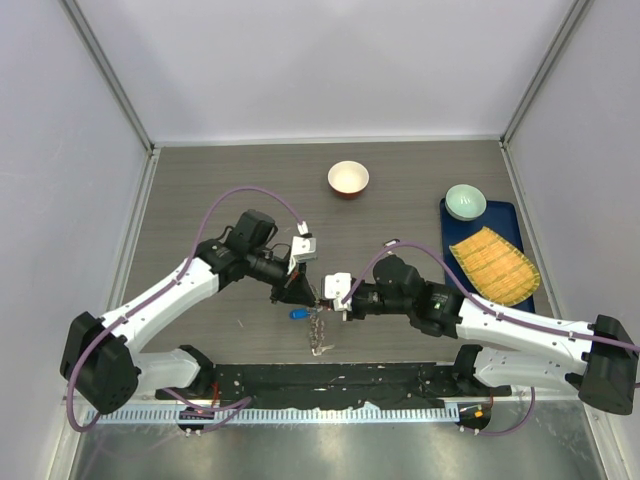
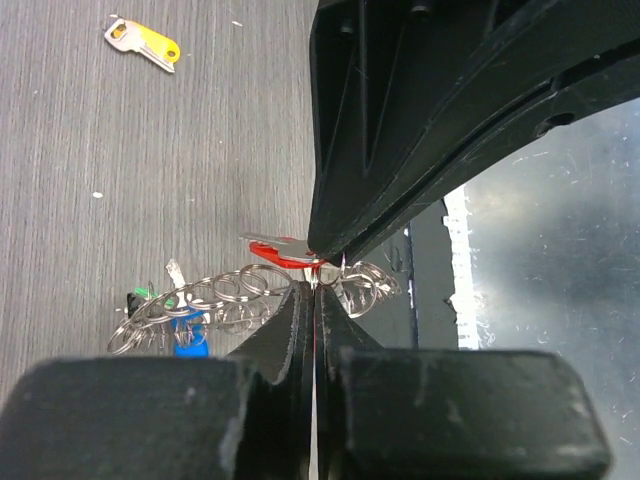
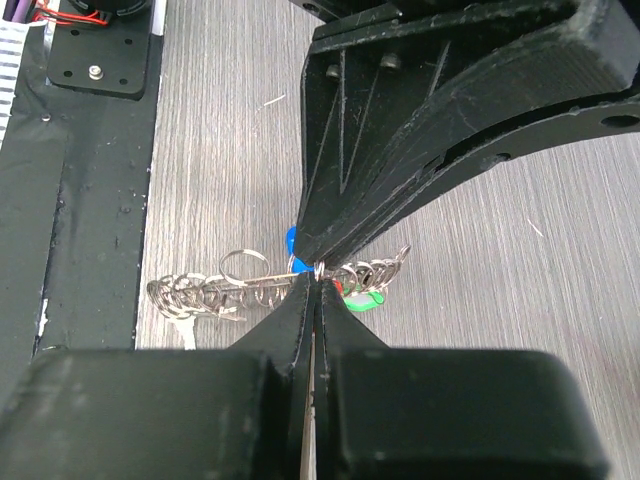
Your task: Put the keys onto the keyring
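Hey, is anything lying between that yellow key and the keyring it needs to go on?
Nothing visible. In the left wrist view the yellow key lies alone, apart from the keyring, with only bare table between them.

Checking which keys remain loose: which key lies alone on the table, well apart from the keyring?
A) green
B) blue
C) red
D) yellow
D: the left wrist view shows the yellow key lying alone on the table, far from the keyring.
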Tool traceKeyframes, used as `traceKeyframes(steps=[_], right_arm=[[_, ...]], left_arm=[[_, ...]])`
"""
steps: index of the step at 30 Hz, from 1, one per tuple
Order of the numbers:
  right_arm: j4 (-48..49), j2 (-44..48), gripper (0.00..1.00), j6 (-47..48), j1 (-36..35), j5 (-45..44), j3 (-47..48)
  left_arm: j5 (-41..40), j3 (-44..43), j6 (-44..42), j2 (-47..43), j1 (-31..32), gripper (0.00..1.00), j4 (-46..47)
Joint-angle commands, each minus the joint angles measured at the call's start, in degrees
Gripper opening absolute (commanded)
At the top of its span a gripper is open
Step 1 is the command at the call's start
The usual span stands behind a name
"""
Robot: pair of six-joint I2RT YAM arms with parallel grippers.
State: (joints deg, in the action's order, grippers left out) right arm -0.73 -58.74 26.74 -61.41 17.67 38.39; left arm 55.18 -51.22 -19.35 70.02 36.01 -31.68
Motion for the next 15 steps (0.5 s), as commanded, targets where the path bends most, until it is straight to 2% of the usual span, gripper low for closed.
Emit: traceKeyframes(steps=[1, 6, 11, 15], right_arm=[[3.63, 2.31, 0.01, -0.81, -0.29, -1.67, 1.25], [4.25, 3.81, 0.01, -1.43, -0.29, -2.73, 0.37], [4.25, 5.21, 0.01, -2.04, -0.29, -4.13, -0.60], [5.39, 6.00, 0.01, -2.40, -0.29, -5.98, -1.30]], left_arm=[[1.16, -0.28, -0.33, -0.85, 0.20, 0.00, -1.10], [-1.03, 0.68, 3.77, -3.48, 0.11, 0.00, 1.00], [-4.19, 6.47, 15.56, -12.50, 0.11, 0.00, 15.48], [-11.12, 11.92, 22.42, -20.33, 0.03, 0.00, 25.68]])
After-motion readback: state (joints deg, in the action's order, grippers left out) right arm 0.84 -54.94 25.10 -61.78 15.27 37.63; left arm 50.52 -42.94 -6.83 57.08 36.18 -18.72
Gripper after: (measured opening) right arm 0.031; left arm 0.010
